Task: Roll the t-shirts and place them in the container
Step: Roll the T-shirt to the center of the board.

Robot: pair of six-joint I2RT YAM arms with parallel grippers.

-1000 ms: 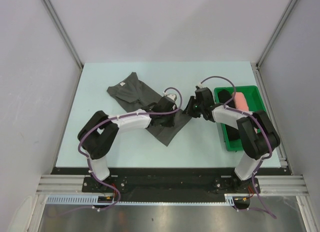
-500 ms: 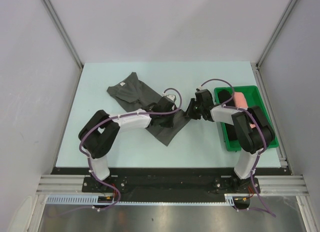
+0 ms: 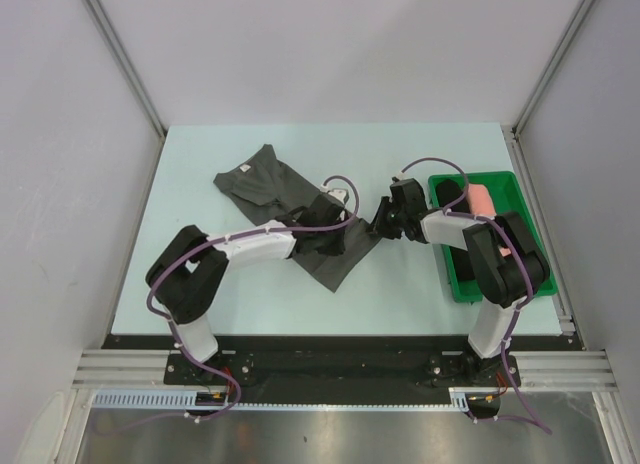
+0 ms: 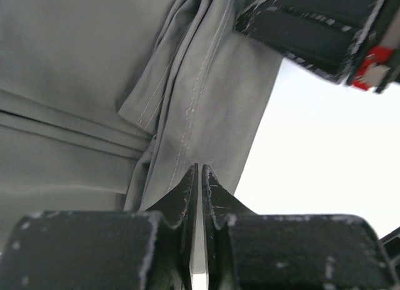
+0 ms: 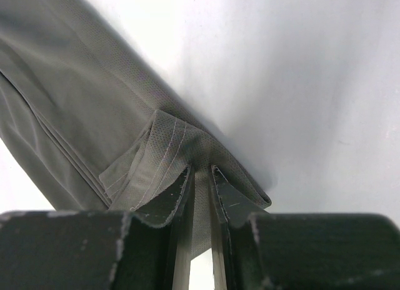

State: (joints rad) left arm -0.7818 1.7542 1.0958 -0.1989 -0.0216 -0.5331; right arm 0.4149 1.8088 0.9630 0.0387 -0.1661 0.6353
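The dark grey t-shirt (image 3: 265,184) lies flat across the middle of the table, its near corner toward the front. My left gripper (image 3: 345,239) is low over its right edge. In the left wrist view its tips (image 4: 200,168) touch a stitched hem fold (image 4: 187,109), a hair's slit between the jaws. My right gripper (image 3: 376,228) faces it from the right, shut on the folded hem corner (image 5: 165,149), with cloth between its jaws (image 5: 200,170). A black roll (image 3: 450,194) and a salmon-pink roll (image 3: 482,201) lie in the green tray.
The green tray (image 3: 470,176) stands at the right edge, partly under my right arm. The right gripper's body (image 4: 325,27) hangs close ahead of the left one. Bare pale table (image 3: 200,274) shows to the left and front, with grey walls around it.
My left arm's elbow has dropped toward the near left while its gripper stayed at the shirt's edge. The right arm's elbow shifted slightly. The shirt lies much as before.
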